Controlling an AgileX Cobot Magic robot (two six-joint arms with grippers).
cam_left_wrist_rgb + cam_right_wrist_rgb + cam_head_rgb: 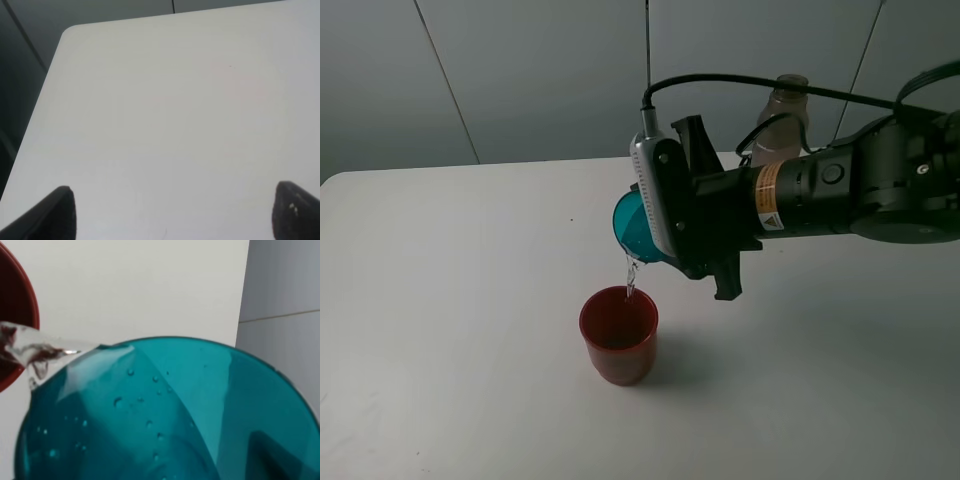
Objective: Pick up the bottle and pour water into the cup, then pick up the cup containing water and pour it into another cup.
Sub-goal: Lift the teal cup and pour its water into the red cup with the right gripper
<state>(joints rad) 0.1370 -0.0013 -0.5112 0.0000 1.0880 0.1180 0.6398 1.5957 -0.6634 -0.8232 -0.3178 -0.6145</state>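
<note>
My right gripper [670, 228] is shut on the teal cup [633, 228] and holds it tipped on its side above the table. A thin stream of water [631, 276] runs from its rim into the dark red cup [619, 334], which stands upright just below. The right wrist view is filled by the teal cup [165, 410], with water [40, 350] spilling toward the red cup's rim [17, 315]. The smoky bottle [786, 108] stands at the back, partly hidden behind the right arm. My left gripper [175, 217] is open over bare table, with nothing between its fingertips [57, 215].
The white table [450, 300] stretches to the left and front of the red cup. Its rounded far corner [70, 31] and edge show in the left wrist view, with a dark wall beyond. The right arm's cable [740, 82] arcs above the cups.
</note>
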